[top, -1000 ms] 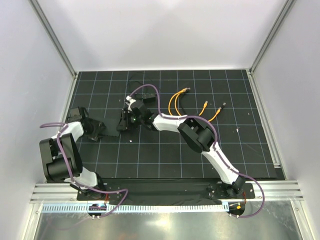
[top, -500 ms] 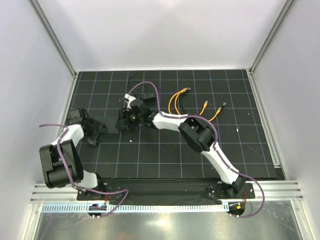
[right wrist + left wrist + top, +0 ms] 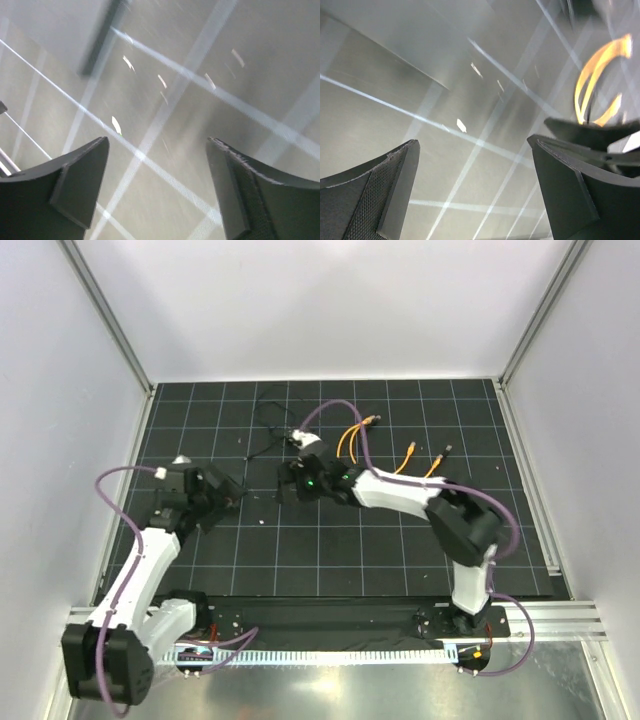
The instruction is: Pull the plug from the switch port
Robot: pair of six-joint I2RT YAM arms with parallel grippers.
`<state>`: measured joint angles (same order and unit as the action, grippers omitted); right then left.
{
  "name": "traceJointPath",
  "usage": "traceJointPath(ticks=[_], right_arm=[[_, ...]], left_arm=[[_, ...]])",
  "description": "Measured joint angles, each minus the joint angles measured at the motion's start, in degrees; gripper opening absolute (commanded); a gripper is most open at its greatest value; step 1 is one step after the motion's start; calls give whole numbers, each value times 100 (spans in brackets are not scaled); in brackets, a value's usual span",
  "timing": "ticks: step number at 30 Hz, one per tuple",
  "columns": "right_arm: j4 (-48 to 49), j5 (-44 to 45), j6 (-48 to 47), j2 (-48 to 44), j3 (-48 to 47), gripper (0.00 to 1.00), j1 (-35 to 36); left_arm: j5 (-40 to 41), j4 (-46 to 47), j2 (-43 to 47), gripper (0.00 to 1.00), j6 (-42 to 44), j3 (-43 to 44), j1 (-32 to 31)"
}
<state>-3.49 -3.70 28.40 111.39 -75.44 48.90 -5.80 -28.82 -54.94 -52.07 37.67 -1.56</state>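
Note:
I cannot make out the switch or its plug in any view; the black grid mat (image 3: 330, 540) hides dark shapes. Loose yellow cables (image 3: 350, 443) lie at the back middle, with more (image 3: 425, 462) to their right. My left gripper (image 3: 226, 491) hovers left of centre; in its wrist view it (image 3: 474, 142) is open and empty over bare mat, with a blurred yellow cable loop (image 3: 600, 75) at top right. My right gripper (image 3: 286, 486) hovers just right of it; in its wrist view it (image 3: 157, 141) is open and empty over grid lines.
A thin black wire (image 3: 265, 425) curls at the back left of the mat. Small white specks (image 3: 262, 521) lie near the grippers. White walls and metal frame rails (image 3: 525, 470) bound the mat. A blurred grey box with a dark edge shows at the top left of the right wrist view.
My left arm has stretched out and its gripper has moved right towards the centre. My right gripper has shifted right, away from the mat's left side. Both wrist views are motion-blurred.

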Motion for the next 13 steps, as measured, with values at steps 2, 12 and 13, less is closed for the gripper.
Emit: traceJointPath(ticks=[2,12,13], right_arm=[[-177,267,59,-625,588,99,-2],[-695,992,756,-3654,3777,100,-15],[-671,957,800,-3943,4063,100,-17]], left_arm=[[116,4,35,100,0,0,-704],[151,761,22,99,11,-621,-2581],[68,883,162,100,9,-809,-2581]])
